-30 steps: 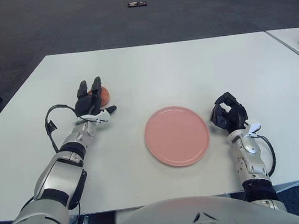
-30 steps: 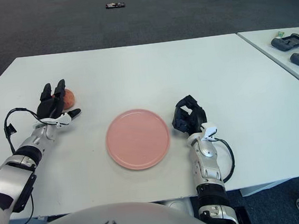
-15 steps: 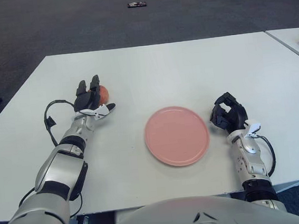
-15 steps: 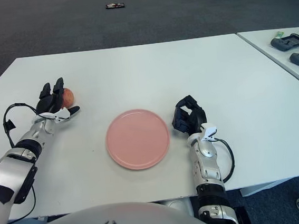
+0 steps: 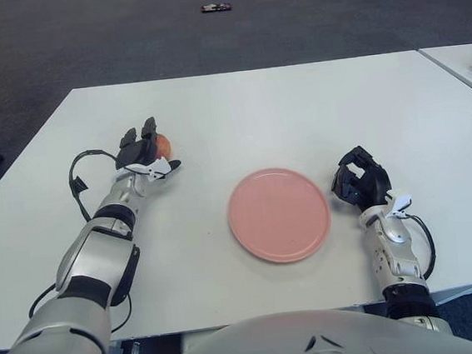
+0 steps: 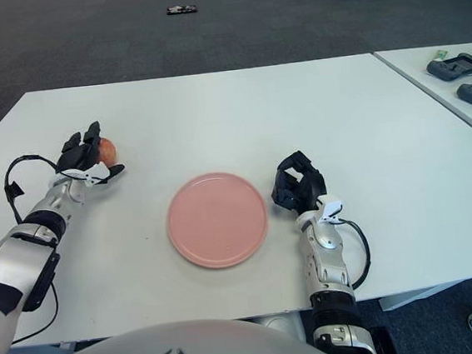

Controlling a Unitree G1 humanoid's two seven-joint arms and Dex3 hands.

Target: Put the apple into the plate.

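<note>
Apple (image 5: 163, 145): small, orange-red, on the white table (image 5: 296, 104), well to the left of the pink plate (image 5: 279, 214) and slightly beyond it. Left hand (image 5: 141, 156) at the apple's near side, fingers spread around it, not yet closed. Right hand (image 5: 360, 181) just right of the plate, fingers curled, holding nothing. Risk: round fruit likely rolls away if the fingers nudge before closing; a shallow grip could drop it short of the plate.

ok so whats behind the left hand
The apple sits just beyond the left hand on the white table. Only its upper right part shows; the fingers cover the rest, so contact cannot be judged.
</note>
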